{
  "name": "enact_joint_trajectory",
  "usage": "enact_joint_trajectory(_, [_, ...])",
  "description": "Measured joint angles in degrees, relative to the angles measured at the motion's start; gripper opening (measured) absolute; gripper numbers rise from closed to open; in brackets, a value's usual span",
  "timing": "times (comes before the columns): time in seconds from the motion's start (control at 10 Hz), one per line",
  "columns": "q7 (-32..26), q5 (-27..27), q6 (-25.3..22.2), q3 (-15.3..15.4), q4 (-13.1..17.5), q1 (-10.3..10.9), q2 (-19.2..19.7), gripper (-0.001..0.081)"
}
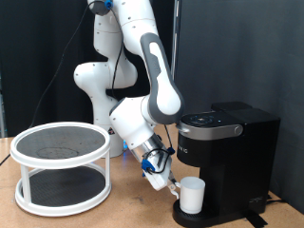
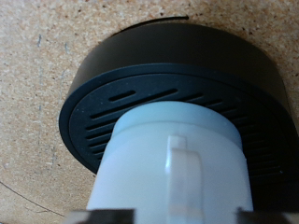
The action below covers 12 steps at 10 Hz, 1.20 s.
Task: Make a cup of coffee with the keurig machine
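Observation:
The white cup (image 1: pixel 193 195) stands upright on the round black drip tray (image 1: pixel 211 218) at the base of the black keurig machine (image 1: pixel 233 142), under its closed lid. My gripper (image 1: pixel 174 186) is low, just to the exterior view's left of the cup, by its side. In the wrist view the cup (image 2: pixel 173 163) fills the lower middle with its handle facing the camera, standing on the slotted drip tray (image 2: pixel 112 103). The gripper (image 2: pixel 168 217) has its fingers (image 2: pixel 101 216) together by the cup's near end; it is closed.
A white two-tier round rack (image 1: pixel 62 166) with a dark mesh top stands on the wooden table at the exterior view's left. The robot's base and a dark curtain are behind. A cable lies on the table by the keurig's right side.

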Motion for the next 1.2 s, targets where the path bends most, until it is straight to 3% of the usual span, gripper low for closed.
enact_joint_trajectory(0.1, [0.0,0.0,-0.1,0.0,0.0,0.0,0.0,0.0074])
enact_joint_trajectory(0.3, [-0.2,-0.4,-0.5,0.0,-0.3,-0.2,0.0,0.0392])
enact_joint_trajectory(0.4, [-1.3,-1.3,-1.7,-0.4,-1.1,-0.6,-0.2,0.0392])
enact_joint_trajectory(0.5, [-2.6,-3.4,-4.5,-1.1,-2.6,-1.5,-0.8,0.0575])
enact_joint_trajectory(0.6, [-3.5,-6.1,-8.1,-1.9,-4.2,-2.8,-1.9,0.0682])
enact_joint_trajectory(0.9, [-4.7,-9.6,-17.8,-4.5,-8.0,-6.6,-6.1,0.0732])
enact_joint_trajectory(1.0, [-4.6,-9.6,-19.1,-4.8,-9.5,-7.4,-8.4,0.0734])
enact_joint_trajectory(1.2, [-4.2,-11.4,-19.8,-4.8,-9.8,-7.5,-8.1,0.0734])
